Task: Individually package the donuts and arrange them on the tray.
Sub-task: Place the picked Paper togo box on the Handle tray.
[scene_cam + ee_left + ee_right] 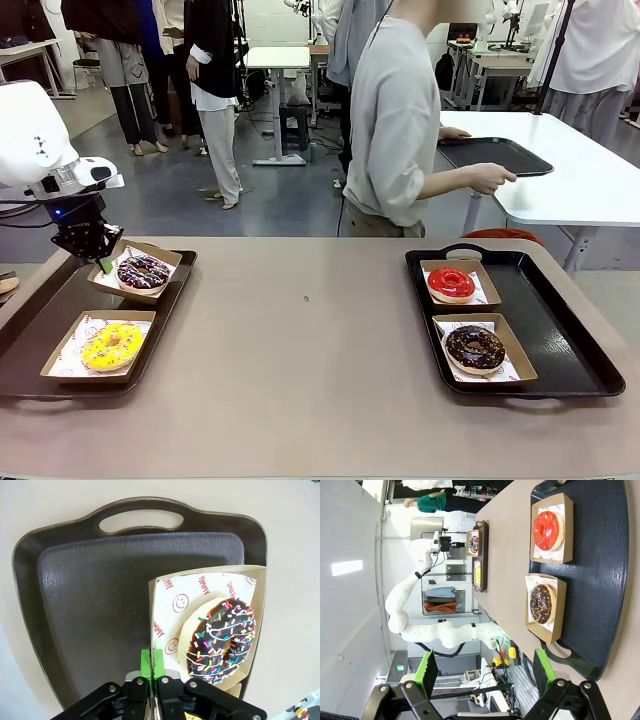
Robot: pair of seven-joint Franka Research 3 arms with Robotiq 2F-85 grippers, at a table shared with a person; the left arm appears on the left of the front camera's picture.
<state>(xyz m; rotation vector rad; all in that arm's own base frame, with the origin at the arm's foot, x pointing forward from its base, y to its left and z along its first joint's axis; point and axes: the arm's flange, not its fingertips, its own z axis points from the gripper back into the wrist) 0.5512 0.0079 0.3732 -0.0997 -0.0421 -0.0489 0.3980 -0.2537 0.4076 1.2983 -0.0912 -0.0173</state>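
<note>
Pinching the sprinkled donut's box (159, 625) wall, left claw (153, 666) beside that donut; right claw (485, 672) spread.

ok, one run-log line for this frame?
left gripper: shut on box edge, sprinkled donut inside | right gripper: open, beside right tray

Beige worktop (300, 350), plain, with two dark brown-black trays: left tray (40, 340), right tray (560, 330). Brown cardboard boxes lined in white paper printed with red words and smiley faces: far-left box (257, 580). Yellow donut (111, 346), glossy, faint pale drizzle. Purple-dark donut (143, 271), white stripes and sprinkles of many colours. Red donut (451, 283), glossy, plain. Chocolate donut (475, 347), dark with scattered coloured sprinkles. Left claw (154, 662) black with bright green pads; right claw (482, 667) likewise black and green. White robot arm (30, 130). Person's grey top (395, 120).
</note>
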